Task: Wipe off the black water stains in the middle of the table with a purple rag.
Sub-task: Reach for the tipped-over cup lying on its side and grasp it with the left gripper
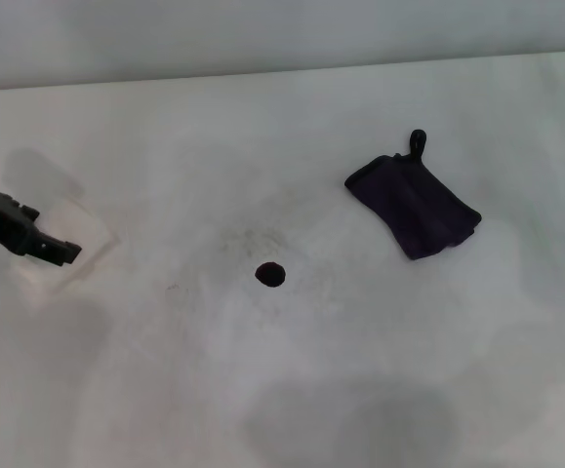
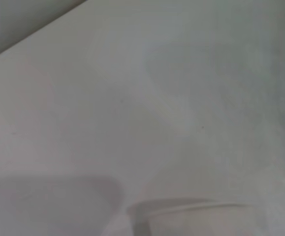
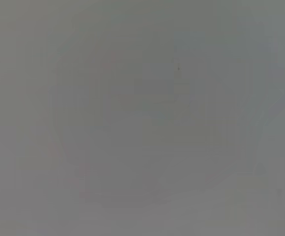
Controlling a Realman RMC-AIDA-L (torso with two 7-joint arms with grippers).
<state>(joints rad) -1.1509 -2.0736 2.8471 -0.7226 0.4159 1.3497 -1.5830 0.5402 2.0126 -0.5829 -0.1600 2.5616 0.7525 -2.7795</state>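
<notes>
The purple rag [image 1: 414,205] lies folded on the white table [image 1: 292,127] at the right, its small loop pointing to the far side. The black water stain [image 1: 269,274] is one small round blot in the middle of the table, apart from the rag. My left gripper [image 1: 58,250] reaches in from the left edge, low over a pale square cloth [image 1: 67,244], far left of the stain. My right gripper is out of the head view, and the right wrist view shows only a flat grey surface.
The pale cloth's edge also shows in the left wrist view [image 2: 196,210], with the table's far edge [image 2: 34,34] beyond it. Faint grey speckled smudges [image 1: 258,237] lie just behind the stain. A soft shadow [image 1: 350,419] lies on the near part of the table.
</notes>
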